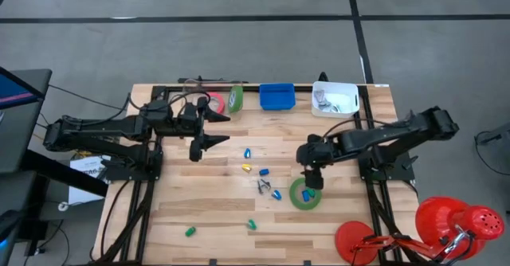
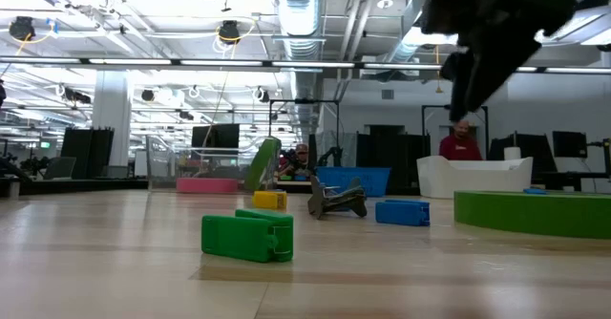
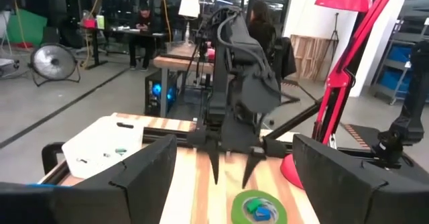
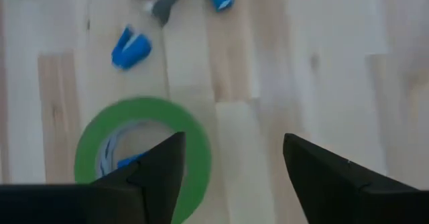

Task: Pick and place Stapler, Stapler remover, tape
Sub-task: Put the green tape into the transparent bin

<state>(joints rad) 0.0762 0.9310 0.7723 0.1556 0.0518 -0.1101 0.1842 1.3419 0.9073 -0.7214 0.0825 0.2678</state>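
My right gripper [image 1: 310, 180] jaws stand spread, holding nothing, poised just above one green tape roll [image 1: 304, 195] lying flat on the table [image 1: 207, 210]; a small blue piece [image 4: 127, 162] sits inside its ring. My left gripper [image 1: 213, 129] jaws also spread, empty, pointing along the table, raised. Tape count: three rolls, the flat green one, a green roll on edge [image 1: 236, 98] and a pink-red roll [image 1: 215, 103] at the far edge. Right arm reaches inward, wrist pitched down.
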